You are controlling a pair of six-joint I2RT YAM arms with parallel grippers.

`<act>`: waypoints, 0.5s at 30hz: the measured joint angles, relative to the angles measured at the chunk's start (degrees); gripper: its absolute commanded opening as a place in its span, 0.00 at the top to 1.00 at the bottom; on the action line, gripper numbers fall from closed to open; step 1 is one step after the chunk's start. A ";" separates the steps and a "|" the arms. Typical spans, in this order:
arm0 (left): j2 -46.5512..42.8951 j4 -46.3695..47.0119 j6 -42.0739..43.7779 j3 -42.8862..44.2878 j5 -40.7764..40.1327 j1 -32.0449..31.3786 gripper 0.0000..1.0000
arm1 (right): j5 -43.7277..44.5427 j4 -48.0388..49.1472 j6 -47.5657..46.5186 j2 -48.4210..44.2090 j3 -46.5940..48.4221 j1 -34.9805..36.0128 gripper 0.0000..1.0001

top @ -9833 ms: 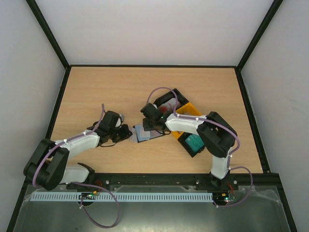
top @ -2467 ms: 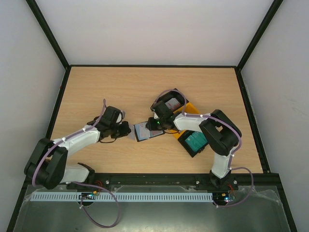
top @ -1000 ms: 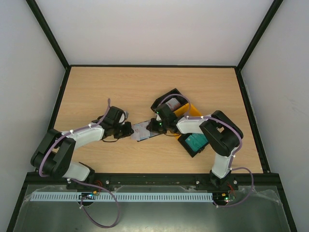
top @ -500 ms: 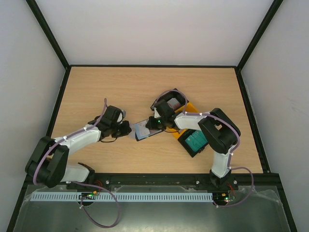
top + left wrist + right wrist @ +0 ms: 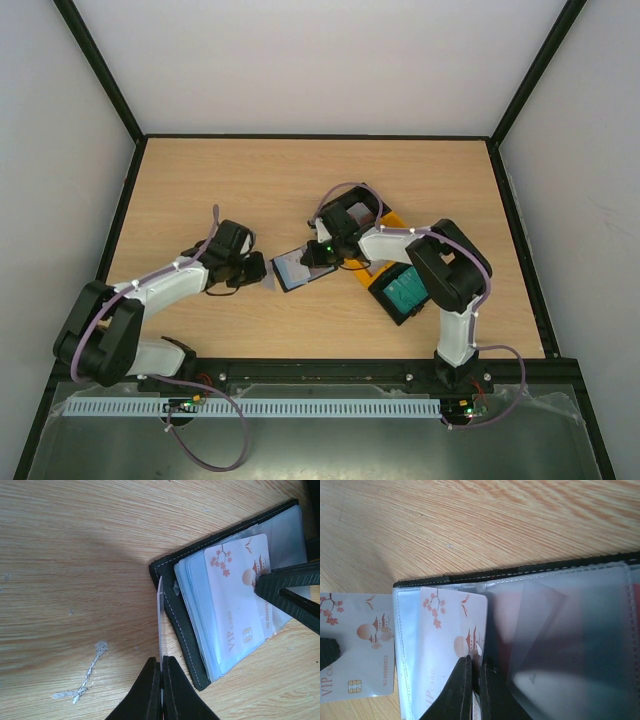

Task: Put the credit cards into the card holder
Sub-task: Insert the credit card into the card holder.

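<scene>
The black card holder [image 5: 297, 270] lies open on the table, its clear sleeves [image 5: 570, 630] fanned out. My right gripper [image 5: 318, 253] is shut on a pale blossom-print credit card [image 5: 445, 645] that sits in a sleeve; its fingers [image 5: 462, 690] pinch the card's right edge. The same card [image 5: 235, 600] also shows in the left wrist view. My left gripper [image 5: 257, 268] is shut on a second pale card, edge-on [image 5: 160, 620] at the holder's left edge [image 5: 172, 610]. That card faces the right wrist camera [image 5: 357, 645].
Joined black and yellow open bins [image 5: 388, 228] stand right of the holder. The near black bin holds teal cards [image 5: 403, 292]. A reddish card [image 5: 512, 625] shows dimly behind the cloudy sleeves. A grey scuff [image 5: 85, 675] marks the wood.
My right gripper has barely moved over the holder. My left gripper has stayed at the holder's left edge.
</scene>
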 measured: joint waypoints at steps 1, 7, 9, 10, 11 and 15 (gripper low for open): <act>0.04 0.07 -0.02 0.00 0.26 0.04 0.97 | -0.28 -0.31 -0.52 0.17 0.26 -0.04 0.98; 0.46 0.17 0.09 0.00 1.01 0.26 0.98 | -2.43 -2.27 -3.30 1.36 1.88 -0.59 0.98; 0.66 0.22 0.20 0.00 1.22 0.37 0.98 | -2.91 -2.62 -3.82 1.53 2.19 -0.72 0.98; 0.72 0.22 0.24 0.00 1.31 0.39 0.97 | -3.08 -2.71 -4.02 1.55 2.23 -0.74 0.98; 0.79 0.24 0.24 0.02 1.40 0.44 0.98 | -3.28 -2.82 -4.22 1.60 2.29 -0.76 0.98; 1.05 0.31 0.26 0.20 1.88 0.48 0.98 | -3.54 -3.17 -4.94 1.70 2.45 -0.76 0.98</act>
